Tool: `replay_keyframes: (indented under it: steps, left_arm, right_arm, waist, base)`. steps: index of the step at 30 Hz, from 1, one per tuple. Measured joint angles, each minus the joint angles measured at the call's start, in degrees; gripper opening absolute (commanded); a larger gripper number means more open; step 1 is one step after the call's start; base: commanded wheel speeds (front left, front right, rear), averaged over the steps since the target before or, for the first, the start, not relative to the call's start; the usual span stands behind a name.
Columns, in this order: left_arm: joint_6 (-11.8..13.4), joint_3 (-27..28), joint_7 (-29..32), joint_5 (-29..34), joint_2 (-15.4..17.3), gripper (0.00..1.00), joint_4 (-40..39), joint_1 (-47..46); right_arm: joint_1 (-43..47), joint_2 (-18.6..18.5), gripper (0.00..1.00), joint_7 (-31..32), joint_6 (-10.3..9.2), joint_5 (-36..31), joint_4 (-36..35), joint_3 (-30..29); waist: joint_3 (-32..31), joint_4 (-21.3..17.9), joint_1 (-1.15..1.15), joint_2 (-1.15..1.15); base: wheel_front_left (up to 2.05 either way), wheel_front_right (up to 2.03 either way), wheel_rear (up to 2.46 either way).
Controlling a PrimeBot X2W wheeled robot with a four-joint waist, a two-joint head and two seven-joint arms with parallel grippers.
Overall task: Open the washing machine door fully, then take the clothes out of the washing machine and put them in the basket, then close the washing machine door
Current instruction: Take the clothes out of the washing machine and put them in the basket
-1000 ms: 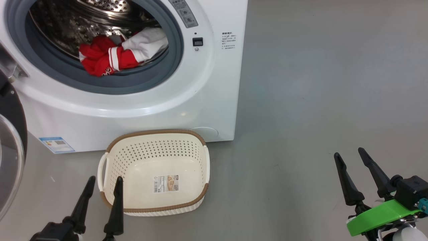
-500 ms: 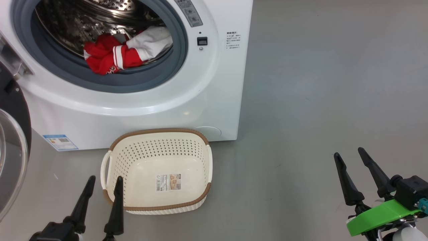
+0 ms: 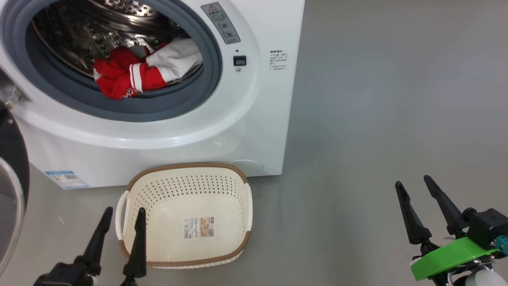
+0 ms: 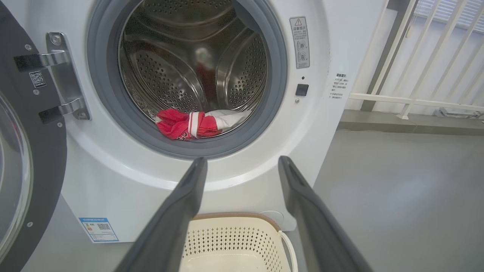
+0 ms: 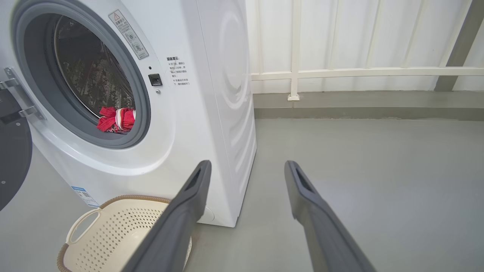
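Head view: clothes [image 3: 131, 75] in washing machine [image 3: 254, 119], basket [image 3: 186, 165] just before it; left claw [image 3: 124, 210], right claw [image 3: 412, 181] spread, empty.

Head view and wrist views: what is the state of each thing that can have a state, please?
Round black-rimmed glass washing machine door: open, swung to the left.
Big white front-loading washing machine: steel drum exposed.
Red and white fabric clothes: inside the drum, at its front lip.
Cream perforated plastic basket: upright on the grey floor, empty.
Left end effector: open, empty.
Right end effector: open, empty.
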Motion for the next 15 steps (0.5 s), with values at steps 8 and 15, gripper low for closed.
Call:
replay_keyframes:
  steps: [8,15]
  left_arm:
    - [0.0,0.7,0.0,-0.4,0.0,1.0,0.0,-0.3]
    - [0.0,0.6,0.0,-0.4,-0.1,1.0,0.2,-1.4]
  right_arm:
    - [0.0,0.0,1.0,0.0,0.0,-0.2,0.0,0.0]
    - [0.0,0.0,1.0,0.0,0.0,-0.3,-0.2,0.1]
  waist:
    - [0.3,0.1,0.0,0.0]
    - [0.7,0.2,0.0,0.0]
  base:
    - [0.96,-0.96,0.0]
    - [0.58,-0.58,0.0]
